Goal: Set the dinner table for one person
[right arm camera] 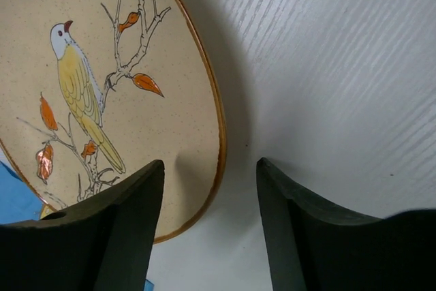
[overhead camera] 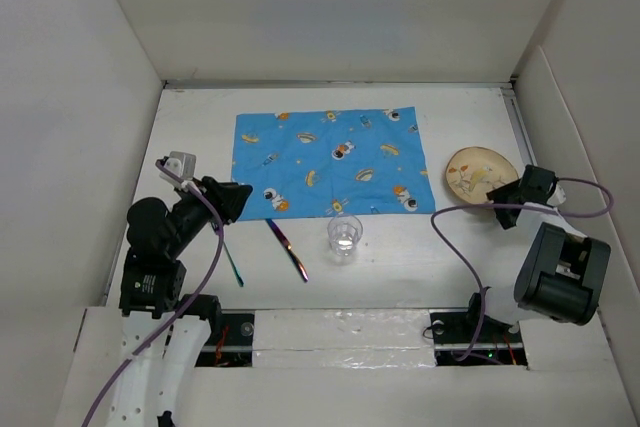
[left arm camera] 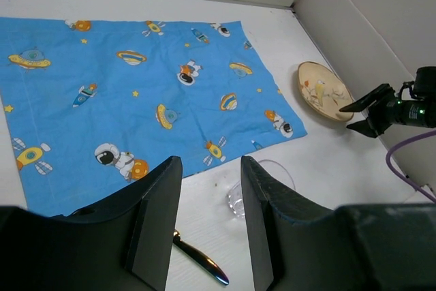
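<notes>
The white dinner table (overhead camera: 420, 267) holds a blue cartoon-print cloth (overhead camera: 330, 162) at its middle back. A beige plate with a bird painting (overhead camera: 474, 169) lies to the cloth's right. A clear glass (overhead camera: 344, 237) stands just in front of the cloth. An iridescent knife (overhead camera: 288, 249) and a thin utensil (overhead camera: 232, 262) lie left of the glass. My left gripper (overhead camera: 240, 199) is open and empty, above the cloth's near left corner. My right gripper (overhead camera: 497, 202) is open at the plate's near edge. In the right wrist view the plate's rim (right arm camera: 216, 141) sits between the jaws.
Upright white panels (overhead camera: 80, 97) close in the table on the left, back and right. In the left wrist view the cloth (left arm camera: 136, 80), the glass (left arm camera: 236, 201), the knife (left arm camera: 201, 264), the plate (left arm camera: 321, 90) and my right gripper (left arm camera: 364, 110) all show.
</notes>
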### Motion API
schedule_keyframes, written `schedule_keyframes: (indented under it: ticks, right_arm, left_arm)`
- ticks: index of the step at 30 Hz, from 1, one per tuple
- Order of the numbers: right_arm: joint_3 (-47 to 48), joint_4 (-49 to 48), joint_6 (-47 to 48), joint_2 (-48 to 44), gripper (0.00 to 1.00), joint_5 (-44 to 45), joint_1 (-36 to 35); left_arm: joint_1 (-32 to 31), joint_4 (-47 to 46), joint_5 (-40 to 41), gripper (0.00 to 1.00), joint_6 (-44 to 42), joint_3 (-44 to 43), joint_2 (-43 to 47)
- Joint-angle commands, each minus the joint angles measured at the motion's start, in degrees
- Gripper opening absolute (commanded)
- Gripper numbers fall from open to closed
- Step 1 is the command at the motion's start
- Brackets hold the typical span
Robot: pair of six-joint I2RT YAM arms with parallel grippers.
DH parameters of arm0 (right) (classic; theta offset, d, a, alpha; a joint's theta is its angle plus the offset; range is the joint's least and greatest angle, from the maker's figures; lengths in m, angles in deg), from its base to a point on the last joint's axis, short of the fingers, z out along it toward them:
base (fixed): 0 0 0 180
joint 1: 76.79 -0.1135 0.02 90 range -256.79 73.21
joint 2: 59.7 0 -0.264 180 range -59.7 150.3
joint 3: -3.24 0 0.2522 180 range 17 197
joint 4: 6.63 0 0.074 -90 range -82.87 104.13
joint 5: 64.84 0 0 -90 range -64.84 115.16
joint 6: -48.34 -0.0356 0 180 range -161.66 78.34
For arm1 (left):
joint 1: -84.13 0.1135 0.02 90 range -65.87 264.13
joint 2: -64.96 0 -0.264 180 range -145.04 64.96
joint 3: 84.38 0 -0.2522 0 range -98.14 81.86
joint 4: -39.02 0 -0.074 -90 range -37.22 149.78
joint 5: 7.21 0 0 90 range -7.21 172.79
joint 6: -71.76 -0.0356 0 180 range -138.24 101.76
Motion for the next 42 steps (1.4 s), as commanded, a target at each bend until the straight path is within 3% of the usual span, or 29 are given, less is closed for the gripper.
schedule_keyframes:
  ticks: [1, 9, 13, 14, 16, 24, 28, 34, 42]
  right_arm:
    - [3.97, -2.23, -4.71, 1.48, 0.58, -1.88, 0.20]
    - [12.84, 6.47, -8.24, 8.24, 0.42, 4.09, 0.20]
    - [13.73, 7.27, -7.10, 9.22, 0.18, 3.13, 1.35]
    - [13.47, 6.84, -6.83, 8.87, 0.08, 2.61, 1.96]
    - [11.37, 4.48, -6.48, 7.64, 0.01, 1.90, 1.96]
    - [0.29, -8.36, -6.13, -0.97, 0.00, -6.00, 5.39]
    - [-6.73, -21.08, -7.70, -7.71, 0.00, -11.89, 5.91]
    - [-6.05, -25.94, -8.85, -18.62, 0.00, -16.90, 6.53]
    - [-7.36, -33.94, -11.39, -20.76, 0.00, -25.61, 9.07]
  left_arm:
    - [-0.81, 0.06, 2.99, 0.37, -1.58, -2.34, 0.95]
    - [-2.48, 2.00, 11.53, 0.37, -1.84, -3.92, 3.15]
    - [-2.48, 2.17, 11.97, 0.37, -1.67, -4.01, 3.58]
    - [-2.48, 2.26, 11.97, 0.37, -1.75, -4.10, 3.59]
    - [-2.48, 2.26, 11.97, 0.37, -1.75, -4.01, 3.41]
    - [-2.48, 2.00, 11.00, 0.36, -1.58, -3.66, 3.15]
    - [-2.48, 1.91, 11.17, 0.35, -1.40, -3.48, 2.71]
    - [-2.48, 1.91, 11.26, 0.35, -1.40, -3.39, 1.83]
    - [-2.48, 1.65, 11.44, 0.34, -1.31, -3.13, 0.78]
